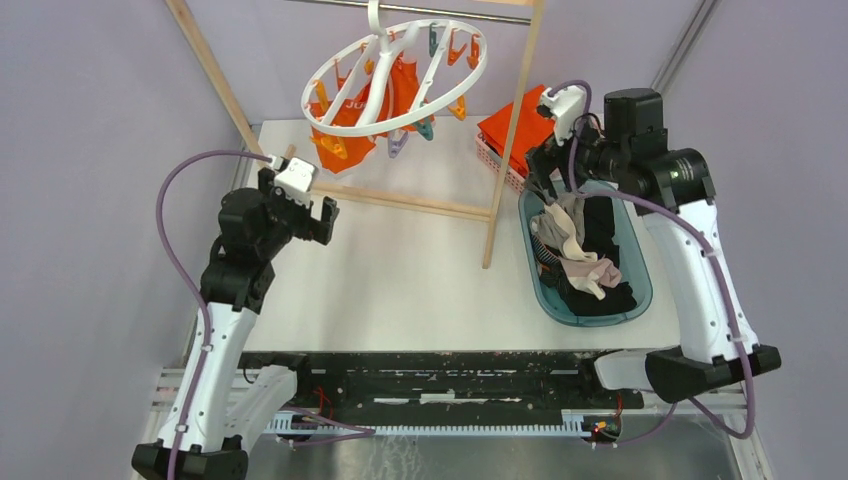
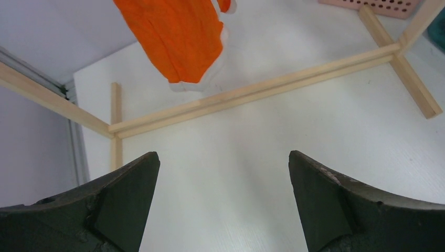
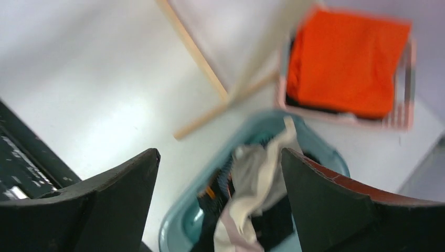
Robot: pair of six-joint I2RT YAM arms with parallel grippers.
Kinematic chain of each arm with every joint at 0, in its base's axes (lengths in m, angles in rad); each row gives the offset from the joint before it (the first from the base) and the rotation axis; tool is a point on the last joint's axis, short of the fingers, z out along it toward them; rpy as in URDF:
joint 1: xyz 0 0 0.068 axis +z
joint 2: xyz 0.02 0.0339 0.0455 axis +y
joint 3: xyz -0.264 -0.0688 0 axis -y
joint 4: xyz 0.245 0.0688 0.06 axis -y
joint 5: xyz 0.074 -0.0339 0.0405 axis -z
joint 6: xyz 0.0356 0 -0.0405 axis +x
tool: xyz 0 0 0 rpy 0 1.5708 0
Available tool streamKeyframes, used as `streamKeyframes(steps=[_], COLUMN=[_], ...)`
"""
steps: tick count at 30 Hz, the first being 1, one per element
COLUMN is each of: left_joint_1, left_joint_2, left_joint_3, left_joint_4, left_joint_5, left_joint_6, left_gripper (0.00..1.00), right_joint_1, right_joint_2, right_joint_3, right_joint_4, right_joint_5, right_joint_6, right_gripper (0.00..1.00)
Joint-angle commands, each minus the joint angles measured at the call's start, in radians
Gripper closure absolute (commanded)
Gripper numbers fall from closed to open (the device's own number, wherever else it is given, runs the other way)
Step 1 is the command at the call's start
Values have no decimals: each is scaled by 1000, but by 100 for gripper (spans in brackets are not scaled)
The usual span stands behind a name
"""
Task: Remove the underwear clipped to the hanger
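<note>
Orange underwear (image 1: 350, 120) is hanging limp off the pegs of the hanger (image 1: 383, 90) above the bench (image 1: 420, 270). Black pair (image 1: 603, 225) and beige pair (image 1: 570, 245) are lying in the teal tub (image 1: 560, 310). Left tool (image 2: 223, 199) and right tool (image 3: 220, 199) are both gaping wide, carrying nothing. Fabric is looking light, soft and floppy, so pinching the bunched lower hem and tugging down is probably best, with the hanger likely swinging.

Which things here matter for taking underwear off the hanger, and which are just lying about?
For the job: hanger, orange underwear clipped to it, beige underwear and black underwear in the tub.
Lying about: wooden frame, folded orange cloth, pink basket.
</note>
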Motion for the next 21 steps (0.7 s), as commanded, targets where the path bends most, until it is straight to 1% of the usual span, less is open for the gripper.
streamKeyframes(steps=[1, 4, 6, 8, 11, 15, 17, 21], left_joint_1=[5, 6, 5, 6, 5, 3, 2, -8], left_joint_2=[-10, 1, 13, 31, 72, 138, 151, 150], left_joint_3=[132, 176, 191, 210, 251, 297, 295, 292], left_joint_4=[-7, -8, 18, 51, 97, 99, 114, 149], left_joint_5=[-63, -20, 57, 141, 242, 384, 442, 494], left_joint_6=[62, 110, 136, 141, 86, 33, 24, 22], left_gripper=[0, 1, 2, 3, 5, 10, 13, 16], right_joint_1=[166, 275, 332, 387, 447, 478, 479, 480], right_joint_2=[-22, 1, 33, 82, 143, 194, 233, 284], right_joint_3=[106, 153, 179, 203, 251, 270, 329, 402], right_joint_4=[112, 181, 229, 271, 316, 422, 420, 410], right_joint_5=[-181, -201, -172, -103, 17, 147, 195, 213], right_joint_6=[102, 163, 196, 208, 219, 272, 304, 362], right_gripper=[6, 6, 8, 8, 8, 10, 12, 16])
